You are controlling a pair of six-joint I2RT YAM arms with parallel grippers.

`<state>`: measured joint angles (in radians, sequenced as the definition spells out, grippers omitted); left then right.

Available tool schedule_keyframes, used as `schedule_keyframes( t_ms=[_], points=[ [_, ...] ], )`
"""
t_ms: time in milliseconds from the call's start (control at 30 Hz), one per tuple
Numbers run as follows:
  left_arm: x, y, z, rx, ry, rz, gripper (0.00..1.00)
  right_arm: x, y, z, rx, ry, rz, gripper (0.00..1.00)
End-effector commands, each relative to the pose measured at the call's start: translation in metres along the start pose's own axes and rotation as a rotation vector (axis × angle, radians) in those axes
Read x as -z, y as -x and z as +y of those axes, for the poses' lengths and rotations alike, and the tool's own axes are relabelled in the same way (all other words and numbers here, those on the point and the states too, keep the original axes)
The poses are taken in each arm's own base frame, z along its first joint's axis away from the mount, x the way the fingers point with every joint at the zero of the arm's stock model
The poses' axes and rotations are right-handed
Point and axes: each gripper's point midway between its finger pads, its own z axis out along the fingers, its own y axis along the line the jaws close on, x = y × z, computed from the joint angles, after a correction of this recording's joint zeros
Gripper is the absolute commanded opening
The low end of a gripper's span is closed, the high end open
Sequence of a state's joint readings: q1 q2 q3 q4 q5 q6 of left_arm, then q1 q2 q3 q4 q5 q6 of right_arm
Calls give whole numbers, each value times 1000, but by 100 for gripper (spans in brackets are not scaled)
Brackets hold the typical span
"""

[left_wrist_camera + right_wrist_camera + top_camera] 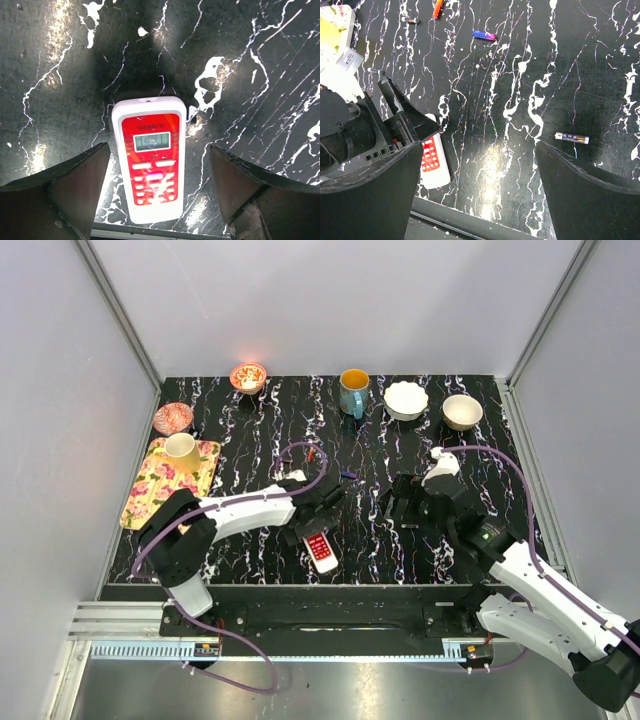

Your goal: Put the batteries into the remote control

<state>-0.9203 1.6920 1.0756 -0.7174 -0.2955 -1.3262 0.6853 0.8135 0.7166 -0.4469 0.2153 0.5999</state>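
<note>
The remote control (151, 160) lies face up, red button side showing, near the table's front edge (320, 550). My left gripper (157, 187) hangs over its upper half, open, one finger on each side with a gap to the handset. Batteries lie apart on the black marble: a reddish-orange one (438, 7), a small dark one (411, 20), a bluish one (484, 35) and a dark one with a silver end (572, 137). My right gripper (477, 185) stands open over bare table to the right of the remote (434, 162), holding nothing.
A small white piece (350, 60) is part of the left arm's wrist. A floral tray (150, 495) with a yellow cup is at the left. Bowls (405, 400) and a mug (352, 390) line the back edge. The table's front rim (150, 232) is just below the remote.
</note>
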Motion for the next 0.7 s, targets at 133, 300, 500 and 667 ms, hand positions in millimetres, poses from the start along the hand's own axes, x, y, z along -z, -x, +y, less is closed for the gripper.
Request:
schedule_keyframes(
  t_ms=[133,300,500,667],
  points=[
    [-15,-9,2,-11,-11,55,76,-2,-1,5,-9,20,5,100],
    [-19,-9,3,-18,-15,61,72,-2,-2,3,-10,14,3,100],
    [-22,-13,3,-28,-38,79,53,-4,-3,4,-10,12,13,99],
    [0,6,-11,-31,-126,14,17,-2,3,8,-11,22,5,100]
  ],
)
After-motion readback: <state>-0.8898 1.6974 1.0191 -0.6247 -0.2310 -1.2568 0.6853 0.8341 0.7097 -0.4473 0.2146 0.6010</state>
